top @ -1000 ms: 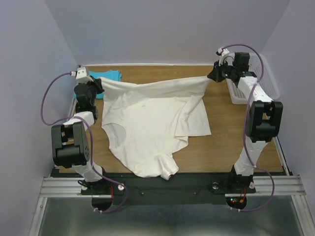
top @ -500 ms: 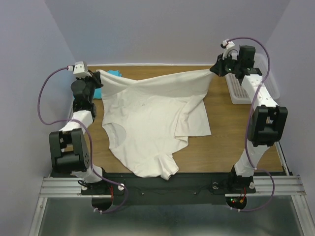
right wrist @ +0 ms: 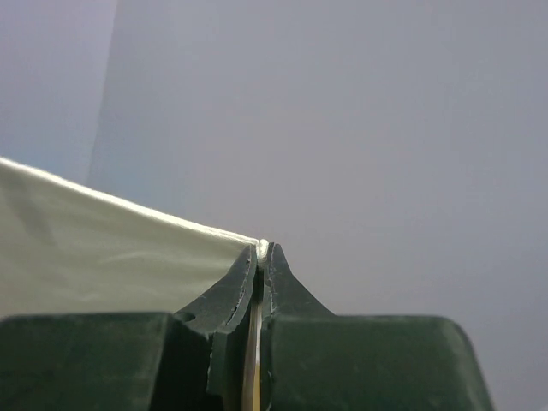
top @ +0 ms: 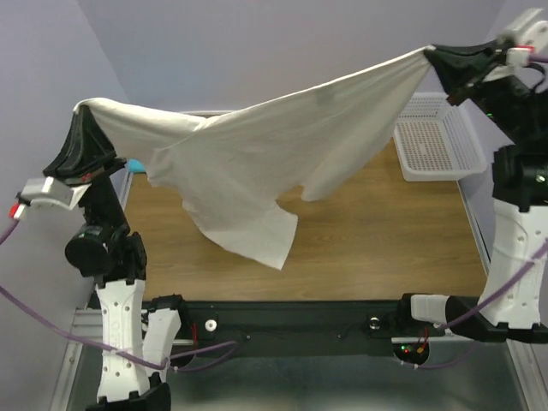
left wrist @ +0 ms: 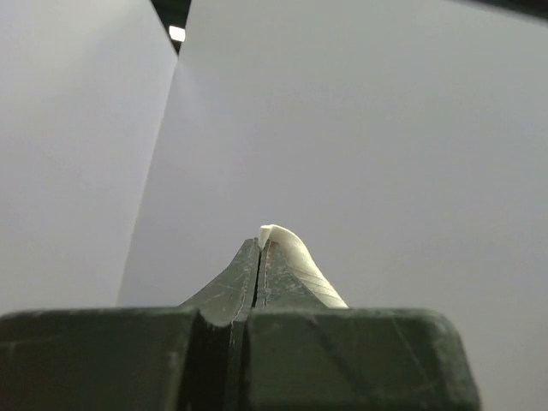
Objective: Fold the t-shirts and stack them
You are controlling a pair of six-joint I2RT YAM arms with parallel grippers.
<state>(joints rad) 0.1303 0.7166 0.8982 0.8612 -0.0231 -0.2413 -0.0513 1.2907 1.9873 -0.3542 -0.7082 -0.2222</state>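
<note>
The cream-white t-shirt (top: pixel 257 145) hangs stretched in the air between both arms, its lower part drooping over the wooden table. My left gripper (top: pixel 83 111) is raised high at the left and shut on one corner of it; cream cloth (left wrist: pixel 295 257) shows at its tips (left wrist: pixel 259 243). My right gripper (top: pixel 431 53) is raised high at the right and shut on the opposite corner, with cloth (right wrist: pixel 103 248) running left from its tips (right wrist: pixel 263 248). Only a small sliver of the turquoise t-shirt (top: pixel 137 164) shows at the far left, mostly hidden behind the white shirt.
A white plastic mesh basket (top: pixel 437 141) stands at the back right of the wooden table (top: pixel 377 240). Purple walls close in the back and sides. A black and metal rail (top: pixel 300 312) runs along the near edge.
Both arms have lifted sharply upward, raising the cream-white shirt off the table; it now hangs stretched in the air instead of lying spread on the wood.
</note>
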